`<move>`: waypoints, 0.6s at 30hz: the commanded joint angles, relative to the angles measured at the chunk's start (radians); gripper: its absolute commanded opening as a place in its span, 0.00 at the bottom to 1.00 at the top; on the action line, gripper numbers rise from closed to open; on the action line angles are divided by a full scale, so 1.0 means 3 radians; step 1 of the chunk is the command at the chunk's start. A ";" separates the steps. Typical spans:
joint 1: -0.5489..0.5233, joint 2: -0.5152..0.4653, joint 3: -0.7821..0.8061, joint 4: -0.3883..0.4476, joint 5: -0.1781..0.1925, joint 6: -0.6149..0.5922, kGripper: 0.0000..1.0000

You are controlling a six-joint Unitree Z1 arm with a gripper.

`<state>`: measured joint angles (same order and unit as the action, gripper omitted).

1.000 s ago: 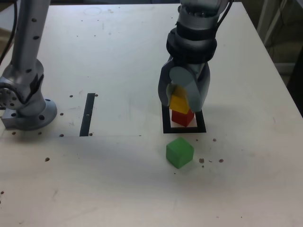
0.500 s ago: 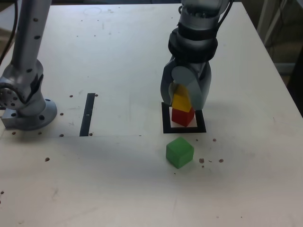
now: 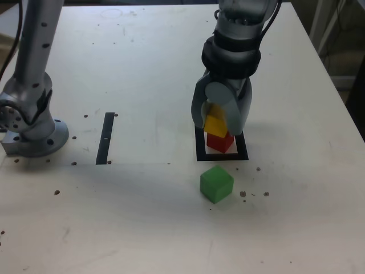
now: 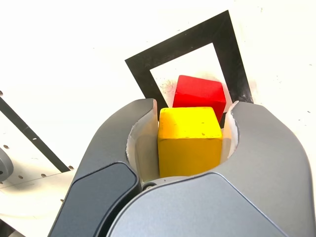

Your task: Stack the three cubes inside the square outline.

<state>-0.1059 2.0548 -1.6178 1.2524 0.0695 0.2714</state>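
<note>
The yellow cube (image 4: 189, 140) sits clamped between the two grey jaws of the tool (image 3: 219, 121), which is closed on it from both sides, its pale inner pads pressing the cube's flanks in the wrist view. In the exterior view this cube (image 3: 215, 124) hangs tilted just above the red cube (image 3: 220, 141); whether the two touch cannot be told. The red cube (image 4: 199, 93) rests on the pale centre of the square outline (image 3: 199, 155), a thick black frame (image 4: 143, 69) lying flat on the counter (image 3: 142, 68). The green cube (image 3: 216, 184) stands alone on the counter outside the frame, near its front edge in the exterior view and apart from it, turned slightly askew. Towards the exterior view's left, well apart from the cubes, a narrow black strip (image 3: 105, 137) lies on the pale surface, and beyond it stands the arm's grey base (image 3: 31, 128). Small dark specks dot the counter, several of them just beside the green cube on the exterior view's right. The arm's wrist (image 3: 231, 54), with its black collar, comes down onto the tool from above.
</note>
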 commanded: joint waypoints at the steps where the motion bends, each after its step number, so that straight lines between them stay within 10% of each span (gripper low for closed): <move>1: 0.0005 0.0016 -0.0015 -0.0005 -0.0007 0.0006 0.34; 8: 0.0005 0.0035 -0.0028 -0.0007 -0.0007 0.0006 0.48; 18: 0.0005 -0.0020 -0.0031 0.0043 0.0042 -0.0004 0.99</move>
<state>-0.1059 2.0589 -1.6219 1.2633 0.0798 0.2714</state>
